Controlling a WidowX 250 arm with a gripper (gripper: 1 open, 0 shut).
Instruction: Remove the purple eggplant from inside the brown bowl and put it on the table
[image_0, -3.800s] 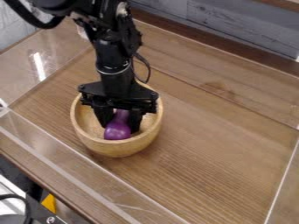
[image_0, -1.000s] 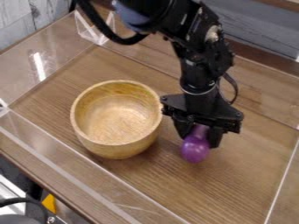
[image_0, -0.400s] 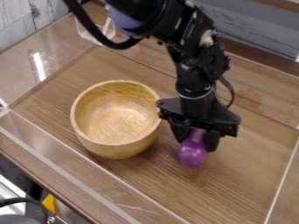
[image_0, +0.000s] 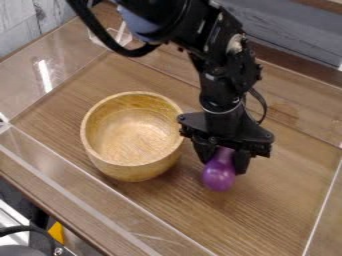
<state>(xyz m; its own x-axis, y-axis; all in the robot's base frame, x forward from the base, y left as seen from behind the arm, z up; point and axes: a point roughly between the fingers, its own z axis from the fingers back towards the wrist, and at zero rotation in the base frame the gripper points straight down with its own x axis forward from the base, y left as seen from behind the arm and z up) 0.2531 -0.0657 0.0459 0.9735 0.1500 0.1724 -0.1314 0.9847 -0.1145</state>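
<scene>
Black all over, matte with a faint sheen. Built of chunky rounded segments, thick near the 11 o'clock corner, narrowing to a cylindrical wrist. Thin black cables looping along the outside of the links. Blue patch on the uppermost segment at 12 o'clock. Gripper a wide black crossbar with short dark fingers beneath.

Glossy smooth purple eggplant, grained wooden brown bowl, wood-grain table
</scene>
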